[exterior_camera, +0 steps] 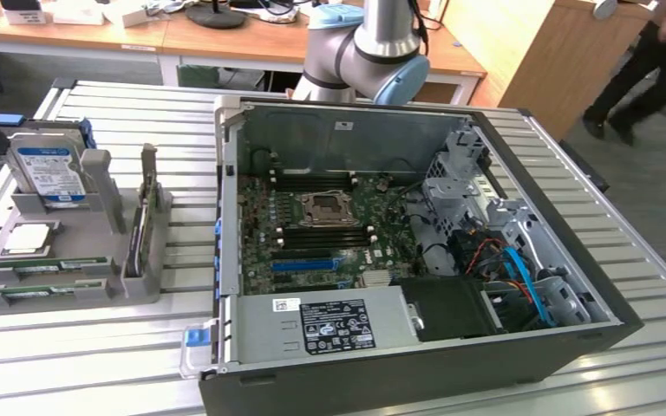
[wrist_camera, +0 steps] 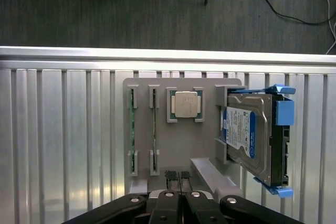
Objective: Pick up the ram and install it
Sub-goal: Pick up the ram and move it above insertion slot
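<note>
The job has not really started yet, as far as I can tell. The ram (wrist_camera: 154, 129) sits in its slot in the gray holder (wrist_camera: 205, 145), on the metal table (wrist_camera: 52, 129), right beside the silver chip (wrist_camera: 185, 103). Another stick just like it (wrist_camera: 133, 129) sits in the next slot over. The claw (wrist_camera: 177, 174) hangs above the near edge of the holder. Its two fingers are pressed together and it holds nothing. It is not touching the ram. In the exterior view the open computer (exterior_camera: 345, 130) lies on the table to the holder's right, and the long black slots on its green board (exterior_camera: 310, 251) look empty. So picking up and putting in are both left to do. The ram is a long, thin, green stick standing on its edge, so we see mostly its narrow top.
</note>
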`<state>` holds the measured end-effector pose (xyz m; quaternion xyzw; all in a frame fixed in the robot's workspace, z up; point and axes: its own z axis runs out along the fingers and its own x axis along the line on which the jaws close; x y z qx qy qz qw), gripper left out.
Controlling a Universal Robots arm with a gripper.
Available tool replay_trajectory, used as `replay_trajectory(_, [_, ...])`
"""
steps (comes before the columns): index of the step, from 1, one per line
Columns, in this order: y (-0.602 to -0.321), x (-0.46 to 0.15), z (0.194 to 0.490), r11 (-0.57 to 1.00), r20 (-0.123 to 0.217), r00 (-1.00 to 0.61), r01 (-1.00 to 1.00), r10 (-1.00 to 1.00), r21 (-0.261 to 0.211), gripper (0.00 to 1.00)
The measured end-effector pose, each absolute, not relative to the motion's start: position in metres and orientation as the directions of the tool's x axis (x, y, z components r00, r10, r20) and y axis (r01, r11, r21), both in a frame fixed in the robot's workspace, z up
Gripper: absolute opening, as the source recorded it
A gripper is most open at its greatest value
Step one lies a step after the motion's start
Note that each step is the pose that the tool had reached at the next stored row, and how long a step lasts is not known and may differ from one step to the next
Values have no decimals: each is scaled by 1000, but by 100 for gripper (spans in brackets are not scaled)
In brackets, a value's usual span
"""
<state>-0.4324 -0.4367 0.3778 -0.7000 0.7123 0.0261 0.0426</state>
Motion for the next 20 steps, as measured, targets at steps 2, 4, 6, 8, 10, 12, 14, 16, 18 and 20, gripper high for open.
replay_trajectory(2, [-437, -432, 378, 19, -97, -16, -1000, -995, -23, 11])
replay_trajectory(4, [-437, -432, 378, 19, -97, -16, -1000, -995, -23, 17])
replay_trajectory(6, [-437, -432, 378, 19, -97, -16, -1000, -995, -23, 23])
replay_trajectory(8, [-437, -432, 378, 19, -97, -16, -1000, -995, -23, 29])
replay_trajectory(10, [-437, -432, 378, 19, -97, -16, -1000, -995, -23, 36])
replay_trajectory(12, [-437, -432, 377, 19, -97, -16, -1000, -995, -23, 36])
replay_trajectory(14, [-437, -432, 374, 19, -97, -16, -1000, -995, -23, 36])
replay_trajectory(16, [-437, -432, 370, 19, -97, -16, -1000, -995, -23, 36])
replay_trajectory(18, [-437, -432, 367, 19, -97, -16, -1000, -995, -23, 36])
replay_trajectory(20, [-437, -432, 363, 19, -97, -16, -1000, -995, -23, 36])
